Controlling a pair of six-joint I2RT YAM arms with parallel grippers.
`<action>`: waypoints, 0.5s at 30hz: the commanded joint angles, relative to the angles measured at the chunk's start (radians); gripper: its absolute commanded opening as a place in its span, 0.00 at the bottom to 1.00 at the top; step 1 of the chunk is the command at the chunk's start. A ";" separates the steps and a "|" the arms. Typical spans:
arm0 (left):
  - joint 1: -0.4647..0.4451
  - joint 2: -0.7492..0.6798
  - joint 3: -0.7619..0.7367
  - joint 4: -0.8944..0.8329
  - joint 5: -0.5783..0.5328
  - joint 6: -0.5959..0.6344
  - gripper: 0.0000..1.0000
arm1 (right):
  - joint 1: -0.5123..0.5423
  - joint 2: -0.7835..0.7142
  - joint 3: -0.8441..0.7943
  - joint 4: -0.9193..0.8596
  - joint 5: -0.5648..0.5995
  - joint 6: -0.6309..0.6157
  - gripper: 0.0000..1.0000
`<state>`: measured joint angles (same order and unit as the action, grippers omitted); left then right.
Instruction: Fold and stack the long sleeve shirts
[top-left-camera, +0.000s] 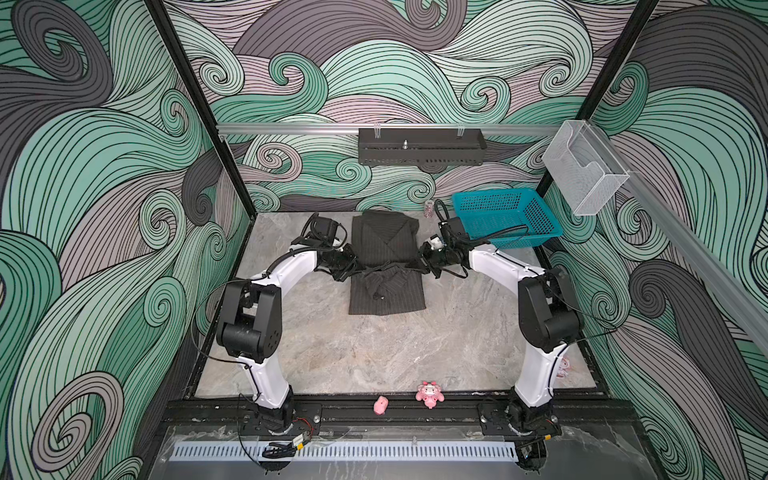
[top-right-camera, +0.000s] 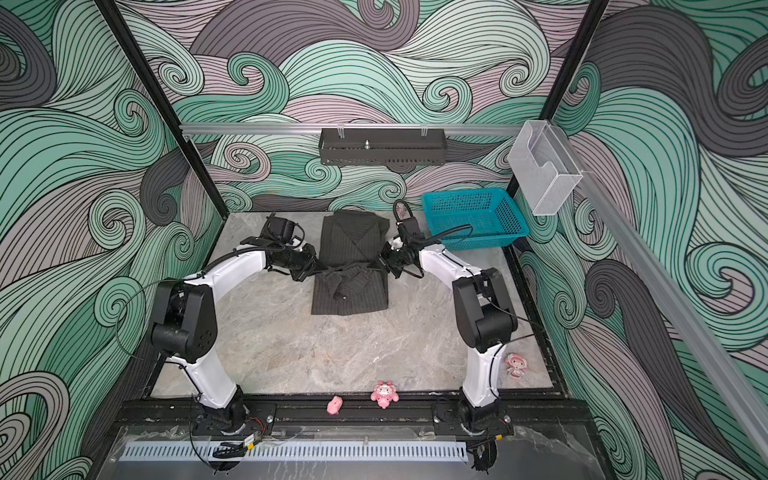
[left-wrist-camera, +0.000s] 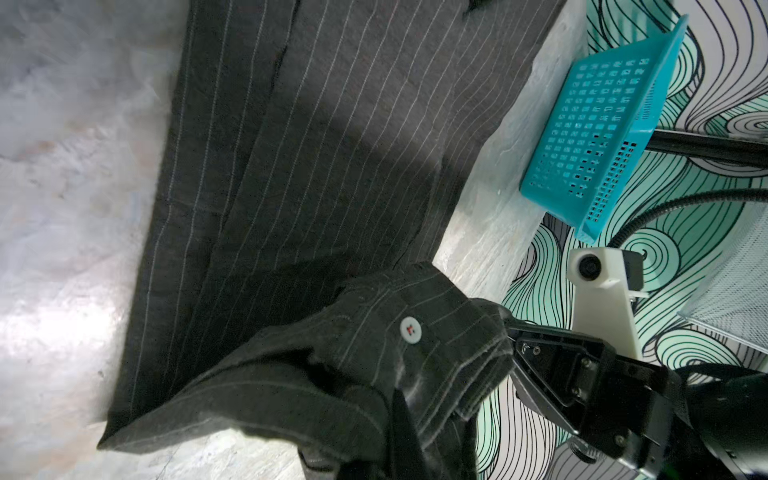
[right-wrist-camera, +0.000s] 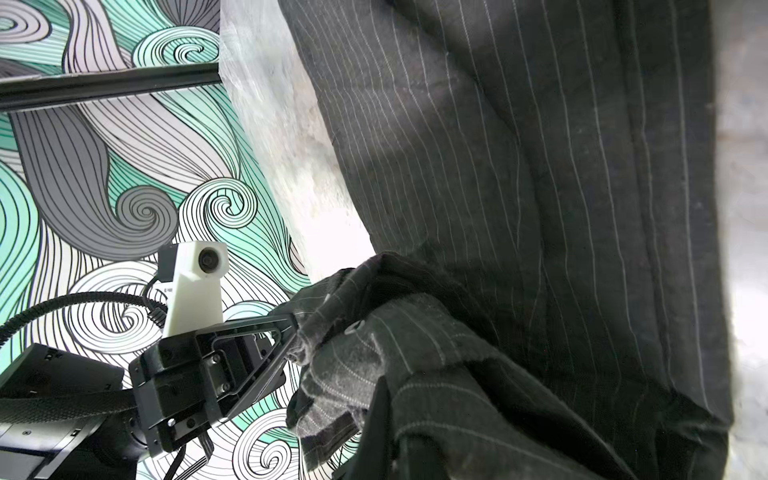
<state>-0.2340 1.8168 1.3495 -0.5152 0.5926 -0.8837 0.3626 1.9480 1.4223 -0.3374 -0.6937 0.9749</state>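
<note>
Both pairs of jaws are closed hard on cloth. The left jaws and the right jaws each pinch a bunched edge of the long sleeve shirt (top-left-camera: 386, 249), one at each side of its mid-length, and a rumpled band of fabric is strung between them. The shirt lies at the far middle of the counter (top-left-camera: 374, 357), between the left arm (top-left-camera: 291, 266) and the right arm (top-left-camera: 494, 259). It is near the teal basket (top-left-camera: 503, 216) but not touching it. In both top views it is already narrowed to a long panel with the sleeves turned in.

The step in hand looks like a crosswise fold. To do it well, the two grips should travel together at the same height and pace. The band should be held only lightly taut, so it neither sags nor drags the layer beneath. The carried edge should land square on the flat panel, and the jaws should let go only once the cloth rests. The wad at the centre will likely need smoothing.

The fabric is a matte, slightly fuzzy charcoal weave, limp and quick to crease. Its thin pale pinstripes make a handy guide for alignment. Between the two grips sit a stitched, cuff-like hem and a small pale round button (left-wrist-camera: 410, 330). The counter has a smooth, grey-marbled, stone-like face and probably offers little grip. The basket is rigid perforated plastic.
</note>
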 joint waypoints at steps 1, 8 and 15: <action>0.015 0.063 0.053 0.000 0.012 0.020 0.00 | -0.013 0.062 0.048 -0.015 -0.015 -0.023 0.00; 0.029 0.183 0.115 0.020 0.024 0.008 0.00 | -0.042 0.184 0.078 0.012 0.007 -0.016 0.00; 0.035 0.208 0.147 0.061 0.050 -0.024 0.27 | -0.057 0.228 0.120 0.014 0.027 -0.023 0.14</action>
<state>-0.2115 2.0319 1.4574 -0.4850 0.6182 -0.8925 0.3130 2.1799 1.4967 -0.3332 -0.6868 0.9676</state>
